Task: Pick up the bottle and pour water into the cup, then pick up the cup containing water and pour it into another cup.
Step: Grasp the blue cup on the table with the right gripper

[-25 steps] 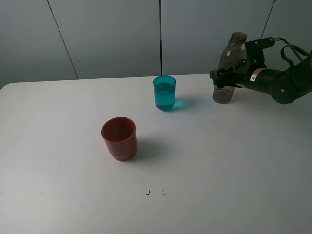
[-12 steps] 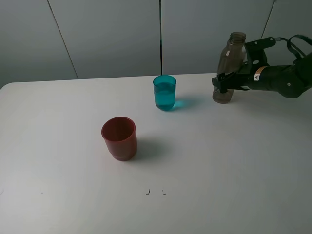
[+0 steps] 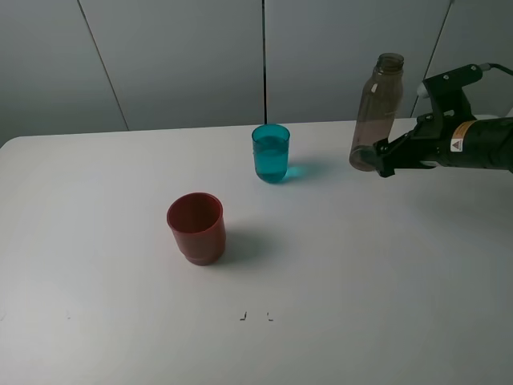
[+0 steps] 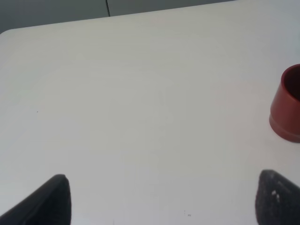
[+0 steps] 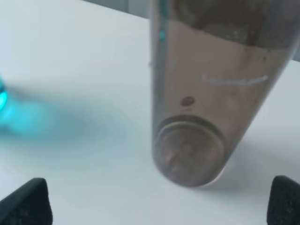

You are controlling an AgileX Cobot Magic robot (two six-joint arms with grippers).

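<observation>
Your right gripper (image 3: 385, 156) has its jaws spread wide, holding nothing, just beside the base of the bottle (image 3: 375, 112), which stands upright at the far right of the table (image 3: 361, 265). The teal cup (image 3: 271, 152) holds water mid-table, the red cup (image 3: 196, 227) sits nearer, and your left gripper (image 4: 161, 201) is open-jawed too, holding nothing

Smoky grey-brown translucent bottle (image 3: 377, 112), see-through teal-blue cup (image 3: 271, 152) w/ a teal glow beside it, opaque red cup (image 3: 196, 227), all on a plain white table (image 3: 361, 265). Right gripper (image 3: 383, 157) is matte black, w/ a small yellow-orange label (image 3: 458, 146) on its arm. Bkgd wall (image 3: 176, 64) is flat grey w/ thin dark seams.
</observation>
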